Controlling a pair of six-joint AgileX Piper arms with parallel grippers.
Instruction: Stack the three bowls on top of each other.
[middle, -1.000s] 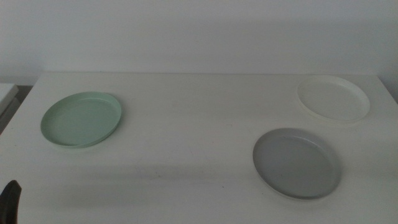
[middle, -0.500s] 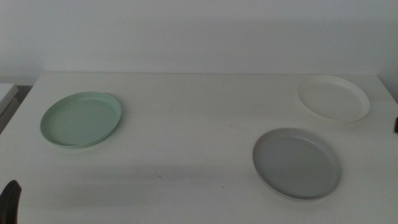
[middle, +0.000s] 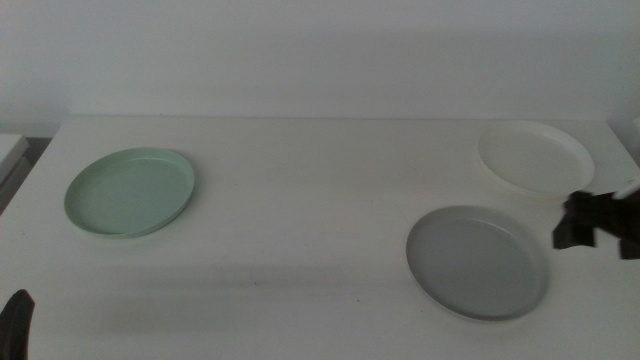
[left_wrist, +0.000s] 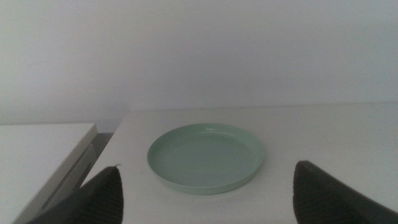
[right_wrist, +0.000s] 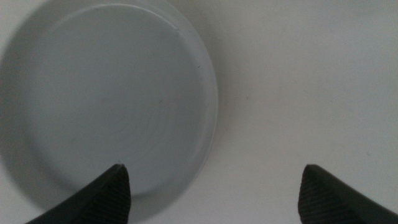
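Observation:
Three bowls lie apart on the white table (middle: 300, 200): the mint green bowl (middle: 130, 192) at the left, the white bowl (middle: 535, 158) at the far right, the grey bowl (middle: 477, 262) nearer on the right. My right gripper (middle: 590, 228) hovers open just right of the grey bowl's rim, below the white bowl in the picture. In the right wrist view the grey bowl (right_wrist: 106, 99) lies partly under one finger of the open right gripper (right_wrist: 212, 169). My left gripper (middle: 15, 325) waits at the bottom left corner. The left wrist view shows that gripper (left_wrist: 208, 169) open, facing the green bowl (left_wrist: 205, 157).
A second white surface (left_wrist: 43, 149) stands beside the table's left edge, with a dark gap between them. A plain wall (middle: 320, 50) runs behind the table's far edge.
My right gripper has come in from the right edge and moved left to the grey bowl's right rim. The bowls and the left gripper have not moved.

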